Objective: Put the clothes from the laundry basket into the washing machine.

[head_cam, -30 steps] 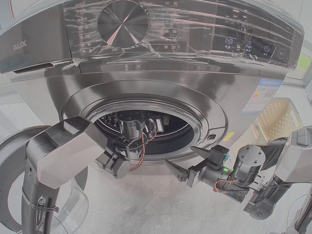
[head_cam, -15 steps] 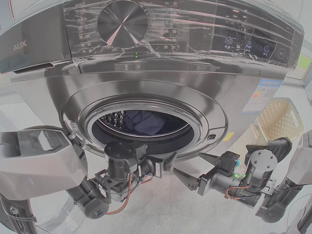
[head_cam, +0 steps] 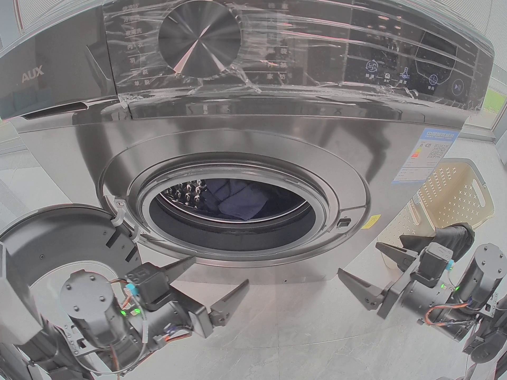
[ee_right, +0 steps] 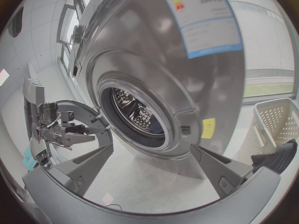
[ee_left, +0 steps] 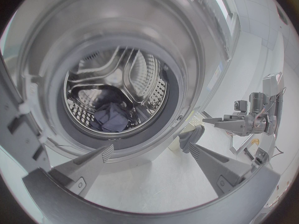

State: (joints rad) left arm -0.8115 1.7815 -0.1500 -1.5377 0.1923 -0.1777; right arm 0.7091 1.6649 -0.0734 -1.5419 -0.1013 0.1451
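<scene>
While the left end effector (head_cam: 221, 270) and right end effector (head_cam: 358, 258) hung empty, both spread apart, the dark garment (head_cam: 449, 238) draped over the basket (head_cam: 459, 191) rim just behind the right one probably needed a deep pinch; blue clothes (head_cam: 237, 199) lay in the washing machine (head_cam: 264, 133) ahead.

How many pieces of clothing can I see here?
2: a dark blue garment inside the washing machine drum, and a black garment draped over the rim of the laundry basket. More may lie hidden in the basket.
</scene>
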